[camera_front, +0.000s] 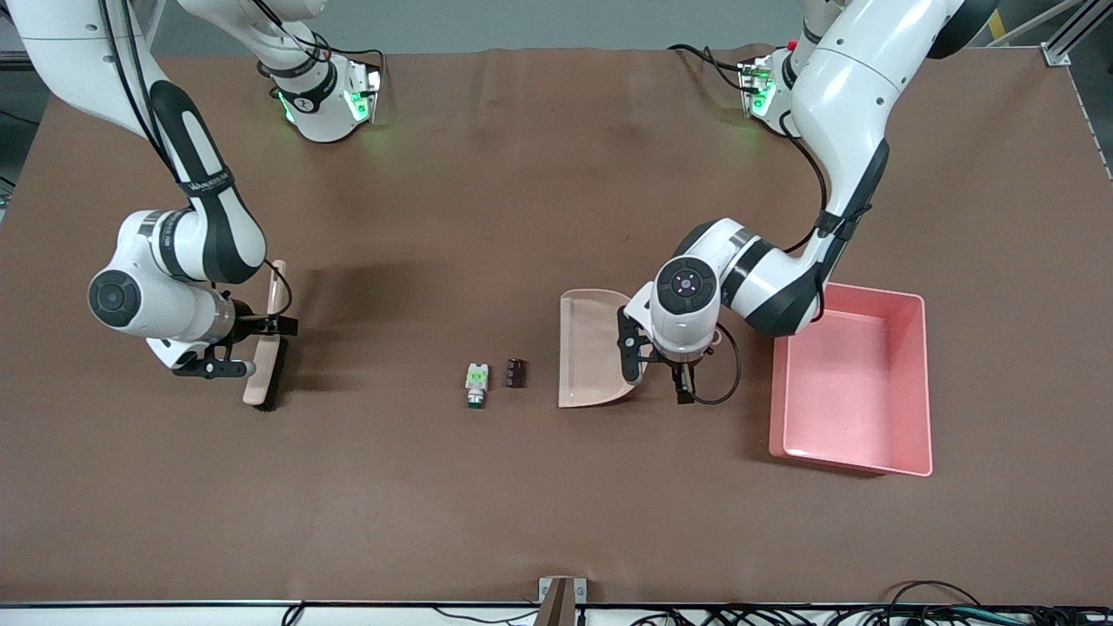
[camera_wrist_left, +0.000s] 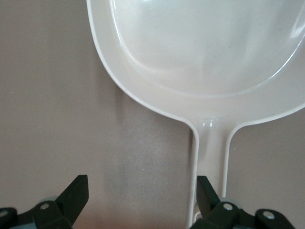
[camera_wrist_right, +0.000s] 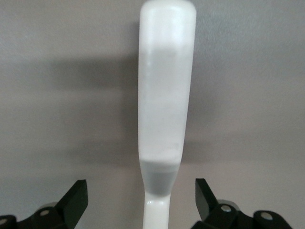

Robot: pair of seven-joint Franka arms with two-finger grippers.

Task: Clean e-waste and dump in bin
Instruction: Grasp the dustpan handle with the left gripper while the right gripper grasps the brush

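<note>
Early going: both e-waste parts (camera_front: 494,379) lying unswept mid-tabletop, between brush (camera_front: 265,369) and dustpan (camera_front: 596,349); pink bin (camera_front: 856,456) empty at the left arm's end. Right gripper (camera_wrist_right: 141,200) spread astride the brush handle, left gripper (camera_wrist_left: 142,200) spread beside the dustpan handle; nothing grasped.

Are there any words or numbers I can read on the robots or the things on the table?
Right arm: a dark band carries white lettering, too small and blurred to read.
White part: a green mark, no letters that can be made out.
Brush, dustpan and pink tray: no writing shows.
</note>
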